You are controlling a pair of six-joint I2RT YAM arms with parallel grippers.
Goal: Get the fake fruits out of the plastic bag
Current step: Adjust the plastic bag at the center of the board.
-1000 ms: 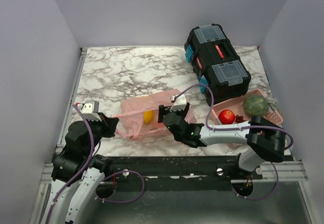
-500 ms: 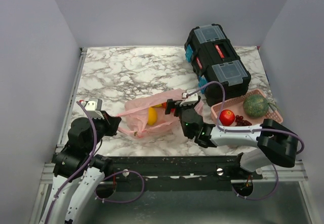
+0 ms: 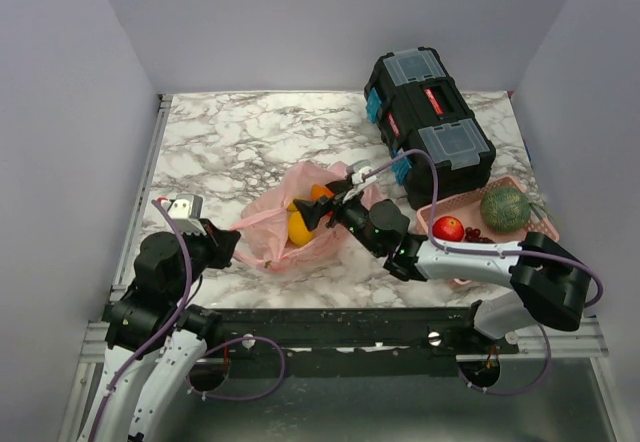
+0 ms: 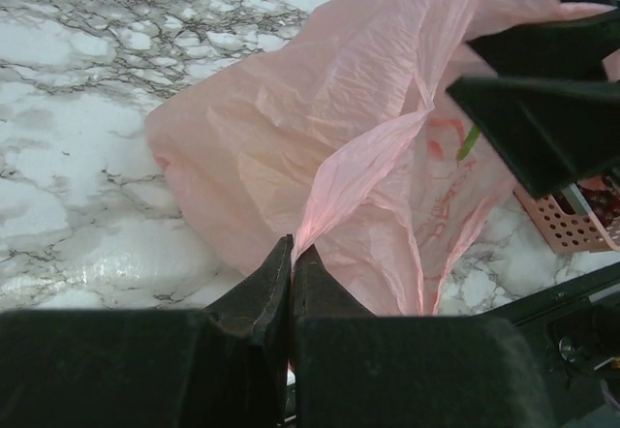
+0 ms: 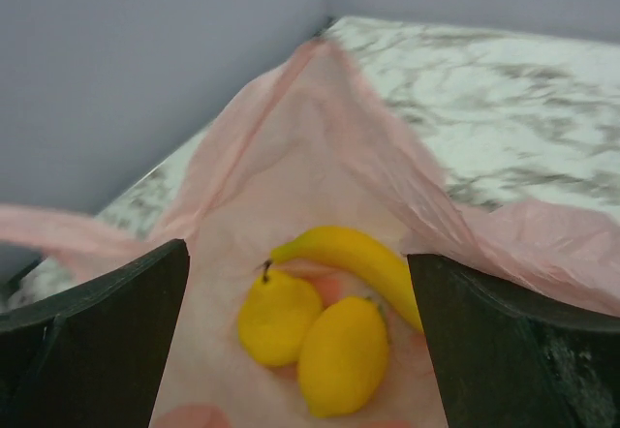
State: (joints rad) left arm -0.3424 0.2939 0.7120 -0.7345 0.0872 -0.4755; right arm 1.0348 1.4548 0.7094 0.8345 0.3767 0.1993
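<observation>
The pink plastic bag (image 3: 262,224) lies on the marble table near the front, its mouth facing right. My left gripper (image 3: 232,245) is shut on a fold of the bag's left end (image 4: 293,250). My right gripper (image 3: 318,212) is open at the bag's mouth, its fingers spread on either side of the fruits without touching them. In the right wrist view (image 5: 296,250) a yellow banana (image 5: 358,259), a yellow round fruit (image 5: 279,317) and a yellow lemon-like fruit (image 5: 344,355) lie inside the bag. An orange fruit (image 3: 320,194) shows at the mouth from above.
A black toolbox (image 3: 430,122) stands at the back right. A rigid pink basket (image 3: 465,198) at the right holds a red apple (image 3: 448,229), a green netted melon (image 3: 504,207) and dark grapes (image 3: 472,234). The table's front edge is close in front of the bag.
My right gripper has moved left and farther back into the bag's mouth. The bag has bunched up and opened, and more fruit shows. My left gripper has stayed shut on the bag.
</observation>
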